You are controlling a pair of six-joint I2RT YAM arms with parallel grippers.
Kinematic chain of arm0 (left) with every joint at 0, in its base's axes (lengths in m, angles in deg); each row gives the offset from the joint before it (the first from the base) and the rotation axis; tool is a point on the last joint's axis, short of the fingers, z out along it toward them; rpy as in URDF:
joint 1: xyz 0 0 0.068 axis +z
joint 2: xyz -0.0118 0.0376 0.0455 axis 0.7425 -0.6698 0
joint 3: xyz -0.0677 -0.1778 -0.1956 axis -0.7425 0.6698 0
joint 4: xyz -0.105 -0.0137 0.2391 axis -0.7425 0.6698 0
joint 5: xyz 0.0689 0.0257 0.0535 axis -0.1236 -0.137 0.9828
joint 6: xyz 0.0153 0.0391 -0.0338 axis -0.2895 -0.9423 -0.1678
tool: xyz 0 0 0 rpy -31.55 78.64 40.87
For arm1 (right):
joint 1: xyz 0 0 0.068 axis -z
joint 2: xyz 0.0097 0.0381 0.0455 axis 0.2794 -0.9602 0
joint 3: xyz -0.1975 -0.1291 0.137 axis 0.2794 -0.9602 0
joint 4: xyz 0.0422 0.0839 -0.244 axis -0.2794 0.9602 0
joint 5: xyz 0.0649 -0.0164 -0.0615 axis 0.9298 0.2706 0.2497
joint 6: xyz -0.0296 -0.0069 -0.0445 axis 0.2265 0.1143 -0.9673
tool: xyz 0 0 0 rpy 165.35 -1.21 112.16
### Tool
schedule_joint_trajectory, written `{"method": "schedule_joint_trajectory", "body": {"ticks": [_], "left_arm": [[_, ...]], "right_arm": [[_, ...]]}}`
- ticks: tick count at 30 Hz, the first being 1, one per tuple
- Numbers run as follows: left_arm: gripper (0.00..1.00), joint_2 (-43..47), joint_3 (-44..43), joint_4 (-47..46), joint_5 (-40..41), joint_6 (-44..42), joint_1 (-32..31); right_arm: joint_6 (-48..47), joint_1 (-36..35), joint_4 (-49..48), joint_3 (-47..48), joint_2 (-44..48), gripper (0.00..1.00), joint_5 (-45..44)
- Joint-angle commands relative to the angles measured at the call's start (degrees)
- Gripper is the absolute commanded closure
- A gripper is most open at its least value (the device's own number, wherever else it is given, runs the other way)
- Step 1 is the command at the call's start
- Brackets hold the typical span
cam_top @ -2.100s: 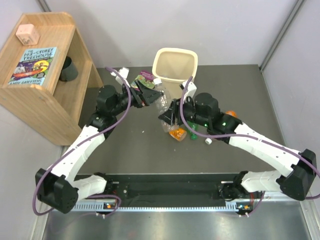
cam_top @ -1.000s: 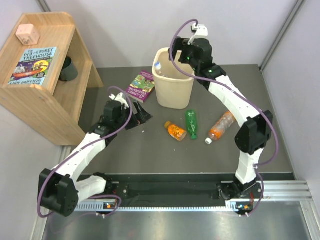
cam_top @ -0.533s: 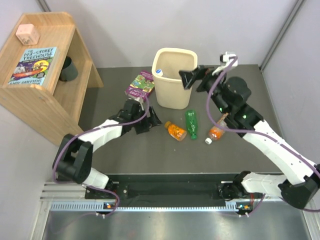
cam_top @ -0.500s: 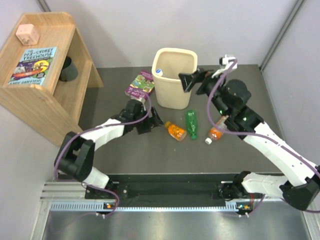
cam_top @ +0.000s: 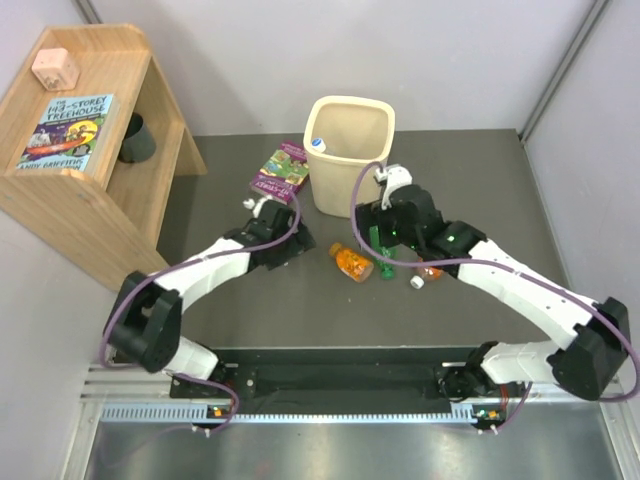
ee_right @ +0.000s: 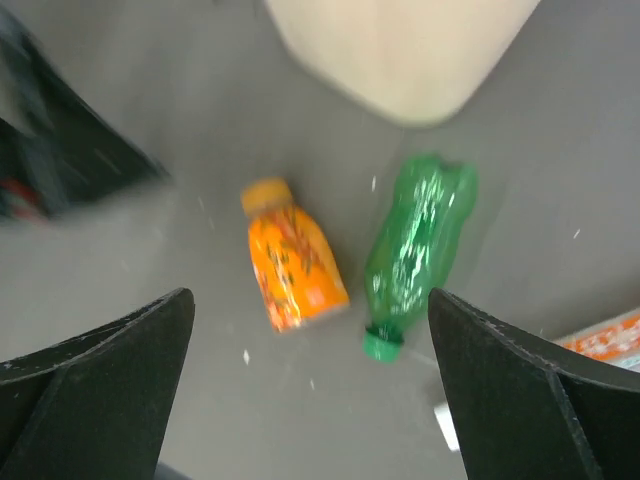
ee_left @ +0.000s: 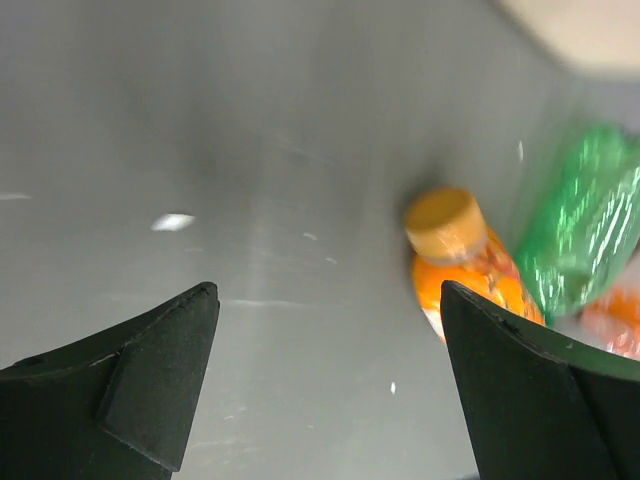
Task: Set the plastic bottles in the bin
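Both pairs of fingers gape wide, empty. Ahead of the right fingers (ee_right: 100, 370), framed in their gap, the orange bottle (ee_right: 295, 262) and green bottle (ee_right: 415, 245) lie sideways on the table (ee_right: 560, 150), the bin (ee_right: 400, 50) just beyond. The left fingers (ee_left: 150, 380) face the same orange bottle. Probably light, thin-walled, slick, apt to roll: pinch gently across the mid-body.

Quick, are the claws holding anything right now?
Left claw: open, empty, facing the short orange plastic bottle.
Right claw: open, empty, above the green plastic bottle.
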Motion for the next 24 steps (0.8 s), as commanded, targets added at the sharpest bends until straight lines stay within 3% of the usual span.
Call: {"method": "schedule_joint_trajectory", "body": {"ticks": [1, 12, 16, 24], "left_arm": [[0.04, 8.27, 1.84, 7.21, 10.26, 3.21, 3.53], [0.04, 16.02, 8.26, 8.62, 9.83, 1.81, 6.88], [0.04, 17.51, 9.14, 8.62, 9.66, 1.45, 7.32], [0.05, 17.51, 10.37, 7.31, 8.34, 1.19, 7.58]], "right_arm": [[-2.12, -0.59, 1.10, -2.11, -2.55, 0.00, 5.25], [-3.79, -2.52, -3.22, -3.87, -16.08, 0.04, 15.45], [-3.53, -2.70, -4.19, -4.75, -19.87, 0.14, 15.81], [-1.42, -2.96, -4.63, -4.84, -25.93, 0.16, 12.65]]}}
